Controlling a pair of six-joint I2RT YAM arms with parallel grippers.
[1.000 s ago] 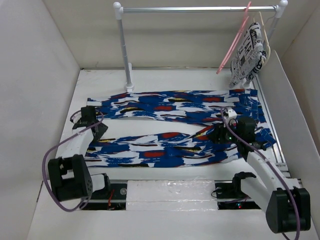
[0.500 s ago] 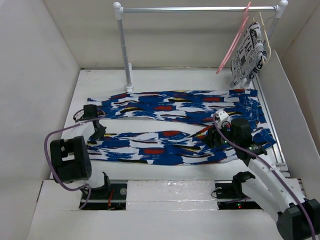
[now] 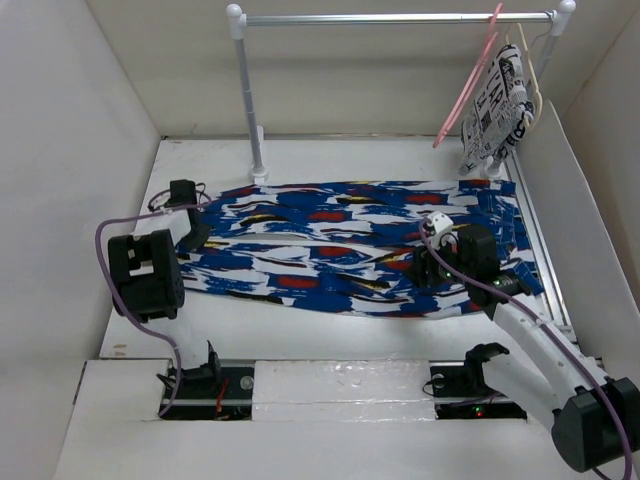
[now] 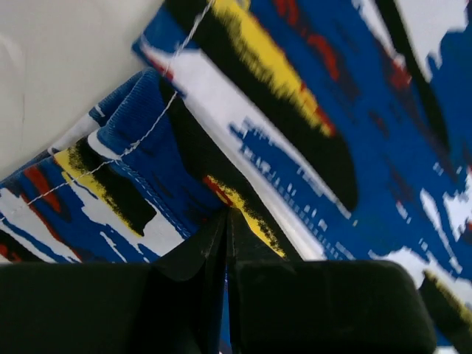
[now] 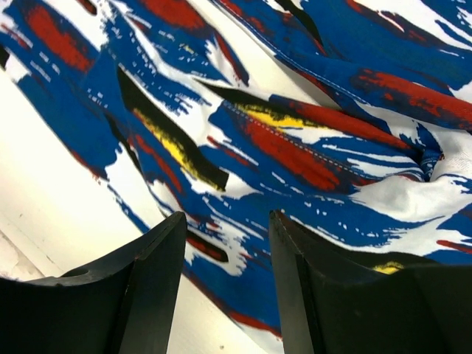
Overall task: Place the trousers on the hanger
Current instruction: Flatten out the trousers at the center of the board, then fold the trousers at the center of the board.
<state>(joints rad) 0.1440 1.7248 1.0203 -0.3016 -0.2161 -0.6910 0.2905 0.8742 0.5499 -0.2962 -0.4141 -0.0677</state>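
The trousers [image 3: 340,240], bright blue with white, red, black and yellow splashes, lie lengthwise across the table, the two legs close together. My left gripper [image 3: 192,238] is shut on the cuff end of the near leg; in the left wrist view the cloth [image 4: 147,184] bunches where my gripper [image 4: 227,215] pinches it. My right gripper [image 3: 422,268] stands part open well above the near leg, with the cloth [image 5: 295,147] and its near hem showing between the fingers [image 5: 158,243]. The pink hanger [image 3: 470,85] hangs tilted from the rail at the back right.
A metal rail [image 3: 390,18] on a white post [image 3: 248,100] spans the back. A white garment with black print [image 3: 497,105] hangs on a cream hanger beside the pink one. White walls close in on the left, the back and the right [image 3: 545,200].
My left gripper has shut on the near leg's end and carried it toward the far leg. The near leg now lies against the far one. My right gripper has shifted slightly left and away.
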